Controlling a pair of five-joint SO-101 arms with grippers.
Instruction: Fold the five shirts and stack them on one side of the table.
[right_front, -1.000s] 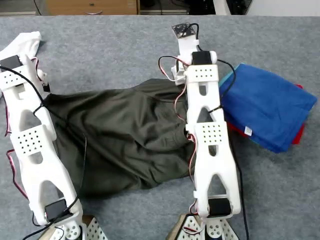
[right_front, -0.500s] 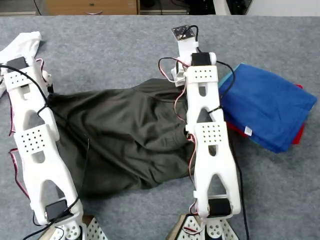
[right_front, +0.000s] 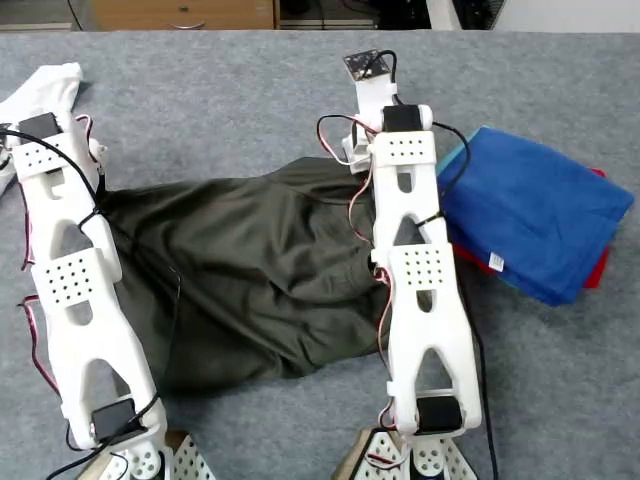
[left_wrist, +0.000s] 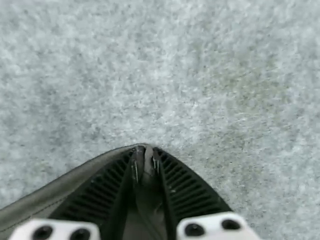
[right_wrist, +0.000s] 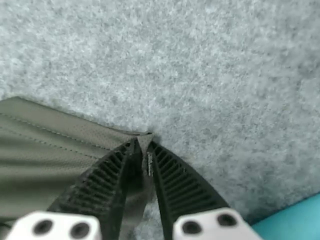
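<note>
Now | left hand (left_wrist: 145, 152) clamps olive shirt (right_front: 250, 270) edge | right hand (right_wrist: 142, 144) clamps its other corner | folded stack (right_front: 540, 210) nearby

No legible text, white tag (right_front: 496, 262) on blue shirt (right_front: 535, 205) unreadable

Grey felt tabletop (right_front: 560, 380); wooden cabinet (right_front: 185, 13) behind.
</note>
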